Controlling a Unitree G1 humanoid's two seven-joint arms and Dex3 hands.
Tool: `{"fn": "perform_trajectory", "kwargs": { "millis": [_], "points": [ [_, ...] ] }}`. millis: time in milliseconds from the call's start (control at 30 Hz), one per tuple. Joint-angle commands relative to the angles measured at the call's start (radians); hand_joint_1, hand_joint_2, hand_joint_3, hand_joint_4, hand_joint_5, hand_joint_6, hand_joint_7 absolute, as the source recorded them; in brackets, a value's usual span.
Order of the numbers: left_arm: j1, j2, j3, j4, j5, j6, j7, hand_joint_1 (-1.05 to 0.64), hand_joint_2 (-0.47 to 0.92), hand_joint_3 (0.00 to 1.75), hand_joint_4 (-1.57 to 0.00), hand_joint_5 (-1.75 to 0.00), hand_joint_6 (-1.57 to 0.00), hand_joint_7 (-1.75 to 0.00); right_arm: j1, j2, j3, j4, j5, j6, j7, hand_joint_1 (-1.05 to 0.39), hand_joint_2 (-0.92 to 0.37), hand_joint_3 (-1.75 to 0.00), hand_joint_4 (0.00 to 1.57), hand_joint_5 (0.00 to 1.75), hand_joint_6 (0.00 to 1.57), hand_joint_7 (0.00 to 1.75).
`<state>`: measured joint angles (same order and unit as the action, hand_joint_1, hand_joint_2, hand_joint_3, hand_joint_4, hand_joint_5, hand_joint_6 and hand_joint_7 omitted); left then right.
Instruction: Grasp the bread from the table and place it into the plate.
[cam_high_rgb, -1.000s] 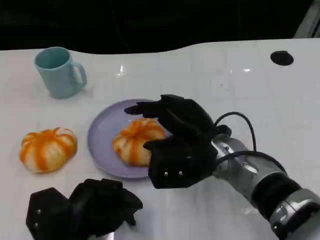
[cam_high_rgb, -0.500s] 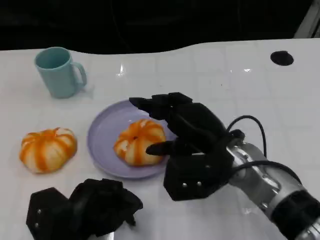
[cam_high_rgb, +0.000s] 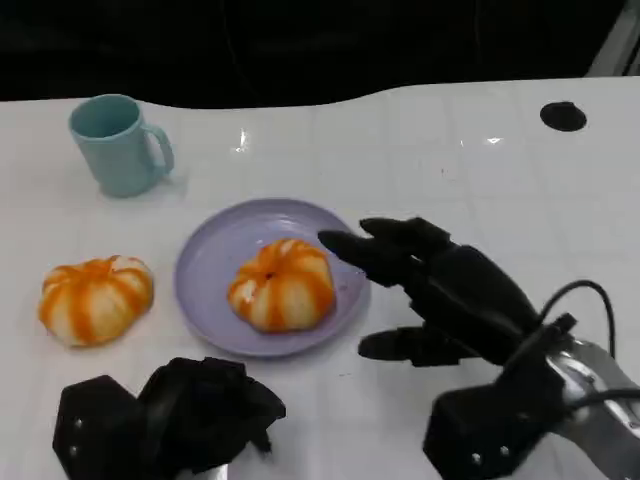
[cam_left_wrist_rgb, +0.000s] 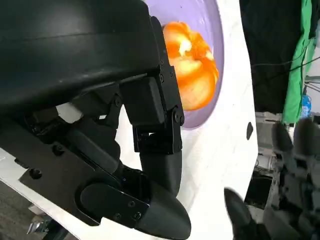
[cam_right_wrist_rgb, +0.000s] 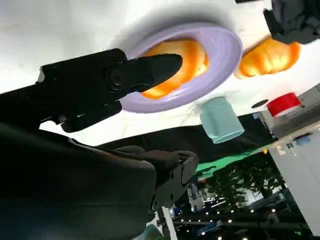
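We've got one bread (cam_high_rgb: 283, 285) sitting in the plate (cam_high_rgb: 215, 255), a little toward the rim on our right hand's side, and a second bread (cam_high_rgb: 95, 298) out on the white table (cam_high_rgb: 450, 150), just beside the plate's opposite rim and clear of it. Our right hand (cam_high_rgb: 440, 295) hangs next to the plate with fingers spread and nothing in them; the fingertips point at the plated bread without touching it, as the right wrist view shows. Our left hand (cam_high_rgb: 175, 415) sits low at the near edge with fingers curled in on nothing, though the view there is dark and we can't be fully sure of that.

Here's the relation that matters: the table bread lies up and slightly outward from the left hand, with no obstacle between, while the right hand would have to cross the whole plate to reach it. So the left hand looks the nearer one. That bread is round, with no long axis to line up on. A pale blue mug (cam_high_rgb: 120, 143) stands well back.
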<state>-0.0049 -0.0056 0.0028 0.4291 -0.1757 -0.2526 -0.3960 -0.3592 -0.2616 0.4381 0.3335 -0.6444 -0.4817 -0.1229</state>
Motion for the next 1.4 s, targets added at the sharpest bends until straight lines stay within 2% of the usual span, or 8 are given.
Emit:
{"fn": "perform_trajectory", "kwargs": {
  "millis": [33, 233, 367, 433, 467, 567, 767, 1400],
  "points": [
    [0.011, 0.011, 0.004, 0.008, 0.003, -0.003, 0.001, -1.05, 0.64, 0.25, -0.91, -1.52, -1.47, -0.48, 0.060, -0.042, -0.047, -0.043, 0.008, -0.070, -0.060, -0.43, -0.92, -0.03, 0.01, 0.46, 0.31, 0.05],
    [0.011, 0.010, 0.003, 0.006, 0.007, -0.002, 0.006, -1.04, 0.64, 0.25, -0.90, -1.51, -1.47, -0.48, 0.125, -0.084, -0.092, -0.067, -0.021, -0.127, -0.135, -0.40, -0.92, -0.05, 0.17, 0.57, 0.47, 0.10],
    [0.011, 0.010, -0.001, 0.000, 0.013, 0.006, 0.013, -1.05, 0.64, 0.24, -0.90, -1.51, -1.48, -0.49, 0.162, -0.085, -0.120, -0.035, -0.014, -0.191, -0.215, -0.28, -0.92, -0.05, 0.49, 0.66, 0.76, 0.17],
    [0.011, 0.010, 0.000, -0.001, 0.013, 0.005, 0.013, -1.05, 0.64, 0.24, -0.90, -1.51, -1.47, -0.48, 0.177, -0.082, -0.131, -0.014, -0.001, -0.225, -0.241, -0.23, -0.90, -0.07, 0.61, 0.84, 0.88, 0.22],
    [0.011, 0.009, 0.001, -0.001, 0.013, 0.004, 0.013, -1.05, 0.64, 0.24, -0.90, -1.51, -1.48, -0.48, 0.185, -0.084, -0.135, -0.007, 0.007, -0.241, -0.247, -0.20, -0.84, -0.22, 0.70, 1.07, 0.94, 0.34],
    [0.013, 0.009, 0.001, -0.004, 0.013, -0.001, 0.012, -1.05, 0.64, 0.24, -0.90, -1.51, -1.47, -0.48, 0.208, -0.100, -0.145, 0.010, 0.018, -0.284, -0.248, -0.16, -0.55, -0.84, 0.87, 1.43, 0.94, 0.74],
    [0.013, 0.012, 0.003, -0.013, 0.008, 0.014, 0.008, -1.05, 0.64, 0.24, -0.89, -1.51, -1.47, -0.48, 0.266, -0.119, -0.167, 0.012, 0.017, -0.306, -0.234, -0.17, -0.39, -1.25, 0.87, 1.62, 0.89, 1.15],
    [0.019, 0.032, 0.025, -0.010, -0.002, 0.012, 0.000, -1.05, 0.64, 0.26, -0.89, -1.51, -1.48, -0.48, 0.310, -0.072, -0.175, 0.107, -0.020, -0.318, -0.327, -0.21, -0.48, -1.16, 0.81, 1.75, 0.67, 1.54]
  ]
}}
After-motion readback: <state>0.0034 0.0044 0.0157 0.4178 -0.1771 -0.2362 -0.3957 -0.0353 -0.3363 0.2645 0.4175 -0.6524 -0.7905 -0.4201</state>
